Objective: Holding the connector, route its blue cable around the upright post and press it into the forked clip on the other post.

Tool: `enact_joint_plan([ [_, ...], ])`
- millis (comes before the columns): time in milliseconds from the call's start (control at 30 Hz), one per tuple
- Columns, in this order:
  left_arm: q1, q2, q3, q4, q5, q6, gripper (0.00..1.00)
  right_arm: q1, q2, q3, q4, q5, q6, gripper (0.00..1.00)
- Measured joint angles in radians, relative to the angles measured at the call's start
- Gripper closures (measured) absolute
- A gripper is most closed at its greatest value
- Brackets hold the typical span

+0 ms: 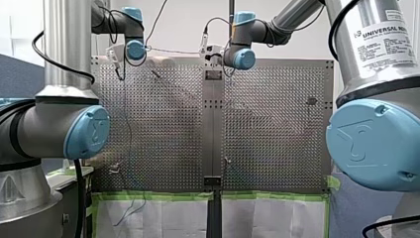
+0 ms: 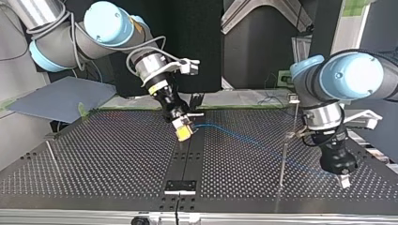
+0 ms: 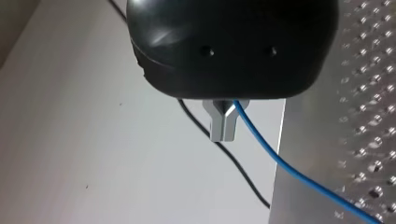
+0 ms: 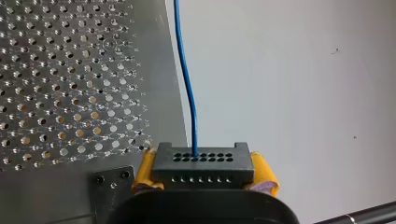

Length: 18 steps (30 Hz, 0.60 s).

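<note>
Two grippers, both loaded. At the top view's left, my right gripper (image 2: 184, 131) clamps the black connector (image 4: 203, 165) between its yellow pads (image 4: 265, 170), high over the perforated table (image 2: 94, 159). From it the blue cable (image 2: 234, 135) runs rightward near a thin upright post (image 2: 283, 159) to my left gripper (image 2: 345, 180), whose metal fingers (image 3: 219, 126) are pinched closed on the cable.

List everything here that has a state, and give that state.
my right hand, shut on the connector.
connector, clamped between yellow pads.
my left hand, shut on the blue cable.
blue cable, strung from connector to my left hand.
upright post, standing; whether the cable touches it cannot be told.
</note>
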Motion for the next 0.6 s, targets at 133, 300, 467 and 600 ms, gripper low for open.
enact_joint_plan([
  [133,0.011,-0.013,0.008,0.0,0.012,-0.009,1.0,-0.005,0.005,-0.003,-0.008,-0.002,0.01,1.0],
  [300,0.023,-0.035,0.009,-0.011,0.027,-0.014,1.0,-0.011,0.035,-0.023,-0.016,-0.003,0.029,1.0],
  [467,0.027,-0.057,0.009,-0.02,0.049,-0.017,1.0,-0.012,0.074,-0.044,-0.025,-0.001,0.034,1.0],
  [600,0.027,-0.069,0.009,-0.022,0.057,-0.018,1.0,-0.013,0.102,-0.053,-0.035,0.0,0.035,1.0],
])
